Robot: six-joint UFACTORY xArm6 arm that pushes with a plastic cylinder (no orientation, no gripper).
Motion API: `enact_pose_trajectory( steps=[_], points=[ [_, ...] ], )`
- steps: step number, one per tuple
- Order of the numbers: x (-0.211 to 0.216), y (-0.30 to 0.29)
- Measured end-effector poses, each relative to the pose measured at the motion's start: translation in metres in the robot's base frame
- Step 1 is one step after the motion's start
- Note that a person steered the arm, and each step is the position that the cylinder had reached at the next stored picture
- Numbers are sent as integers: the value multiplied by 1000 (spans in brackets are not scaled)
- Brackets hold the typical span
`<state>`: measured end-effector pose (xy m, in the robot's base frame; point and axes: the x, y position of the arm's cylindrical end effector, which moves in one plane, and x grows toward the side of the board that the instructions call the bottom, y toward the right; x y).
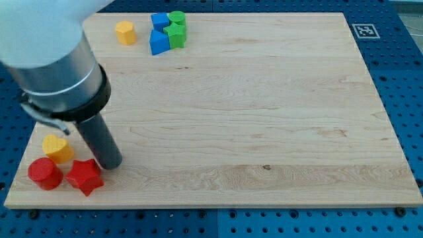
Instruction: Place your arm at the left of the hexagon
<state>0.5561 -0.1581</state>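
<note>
The yellow hexagon (125, 32) stands near the board's top left corner. My tip (112, 164) rests on the board at the view's lower left, far below the hexagon. It is just above and right of a red star (84, 176), close to touching it. A yellow heart (58, 148) lies left of the rod. A red cylinder (44, 173) sits left of the star.
A cluster stands right of the hexagon at the top: two blue blocks (160, 20) (158, 43), a green cylinder (177, 17) and a green block (176, 36). The wooden board (264, 119) lies on a blue pegboard. The arm's body covers the upper left corner.
</note>
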Motion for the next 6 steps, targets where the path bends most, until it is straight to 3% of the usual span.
enact_pose_trajectory(
  steps=[2,4,6],
  points=[
    [-44,13],
    [-142,12],
    [-231,-28]
  ],
)
